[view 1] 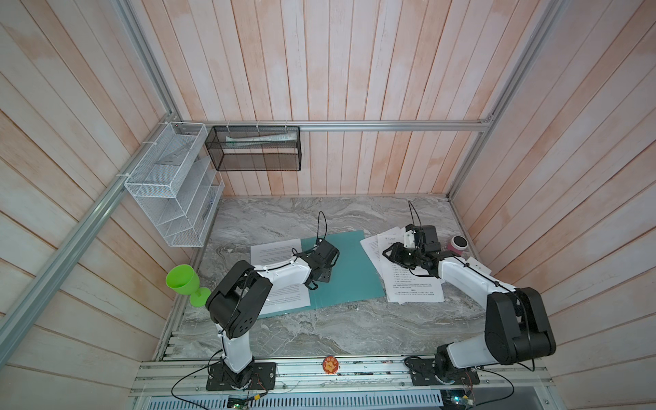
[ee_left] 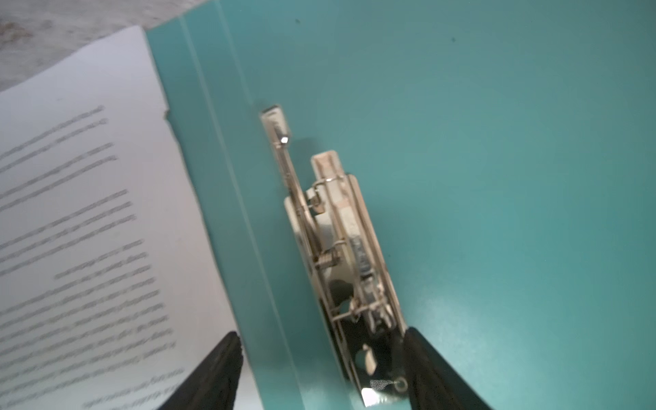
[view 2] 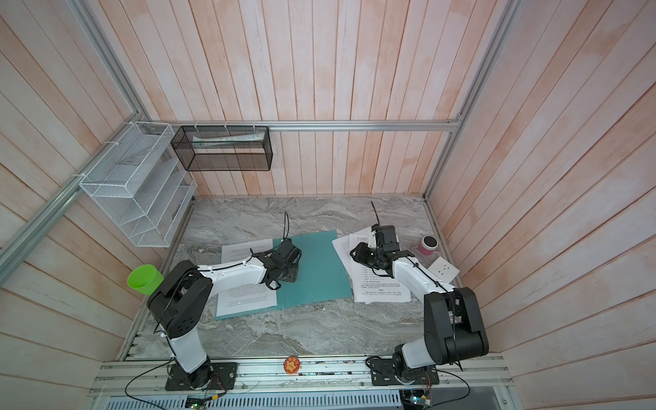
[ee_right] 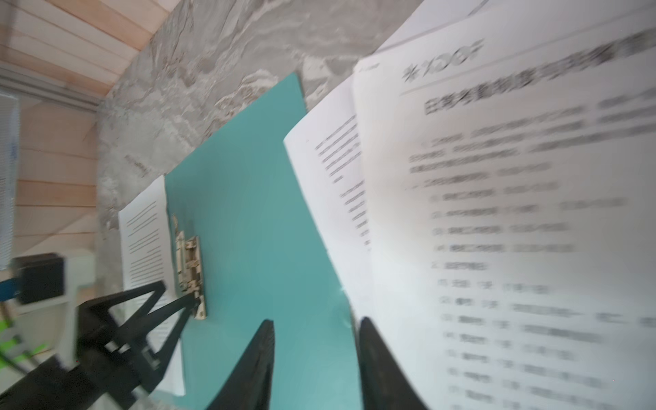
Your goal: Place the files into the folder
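Folder (view 1: 355,269) open, files (view 1: 415,287) beside it, left end effector (ee_left: 319,335) astride clip (ee_left: 340,241)

I work in a lab test booth, plank walls (view 1: 355,71), aluminium frame (view 1: 390,126), marble-look tabletop (view 1: 319,326), wire racks (view 1: 170,191), slotted mounting rail (view 1: 372,376).

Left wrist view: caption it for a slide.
Open left gripper at the silver clip of the teal folder; printed sheet beside its spine.

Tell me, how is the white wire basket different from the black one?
The white basket hangs on the left wall; the black basket hangs on the back wall. The white basket has several stepped shelves; the black basket is one plain box. Both are mesh, hung from metal rails.
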Motion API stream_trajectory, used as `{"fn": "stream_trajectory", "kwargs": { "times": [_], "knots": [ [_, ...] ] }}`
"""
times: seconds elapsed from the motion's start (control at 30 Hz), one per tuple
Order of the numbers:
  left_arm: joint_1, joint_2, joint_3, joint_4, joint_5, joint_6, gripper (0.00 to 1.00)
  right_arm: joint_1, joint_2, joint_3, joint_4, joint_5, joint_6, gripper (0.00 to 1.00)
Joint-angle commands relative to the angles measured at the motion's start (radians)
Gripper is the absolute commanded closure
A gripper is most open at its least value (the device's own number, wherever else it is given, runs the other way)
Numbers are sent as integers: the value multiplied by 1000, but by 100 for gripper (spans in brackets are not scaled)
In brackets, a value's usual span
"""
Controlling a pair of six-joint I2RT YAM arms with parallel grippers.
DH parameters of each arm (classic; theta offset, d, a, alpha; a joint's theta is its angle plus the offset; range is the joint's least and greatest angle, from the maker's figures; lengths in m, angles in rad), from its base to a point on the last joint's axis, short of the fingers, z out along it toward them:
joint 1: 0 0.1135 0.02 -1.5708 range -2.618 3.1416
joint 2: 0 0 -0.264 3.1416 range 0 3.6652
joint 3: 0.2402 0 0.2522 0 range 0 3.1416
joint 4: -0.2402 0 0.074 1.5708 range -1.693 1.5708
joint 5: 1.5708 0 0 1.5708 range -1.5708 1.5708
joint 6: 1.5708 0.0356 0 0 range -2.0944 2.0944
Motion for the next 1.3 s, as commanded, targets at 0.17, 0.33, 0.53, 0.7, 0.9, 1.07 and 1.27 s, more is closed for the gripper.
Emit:
{"fn": "stream_trajectory", "kwargs": {
  "times": [0.17, 0.33, 0.53, 0.7, 0.9, 1.07, 1.27],
  "knots": [
    [-17, -103, 175, 58, 281, 34, 21, -287, -27, 26, -69, 190, -96, 44],
    [-42, 143, 411, 127, 484, 14, 22, -356, 32, 75, -120, 152, -170, 41],
    [-47, 334, 582, 192, 606, -20, 23, -499, 93, 6, 18, -84, -150, 39],
    [-45, 437, 654, 218, 658, -42, 25, -516, 145, -23, 106, -140, -127, 44],
    [-45, 508, 678, 242, 708, -69, 26, -524, 241, 18, 118, -185, -133, 50],
    [-46, 539, 674, 266, 741, -87, 27, -534, 290, 30, 132, -229, -140, 50],
    [-36, 577, 687, 282, 787, -104, 29, -534, 296, 9, 150, -288, -144, 51]
  ]
}}
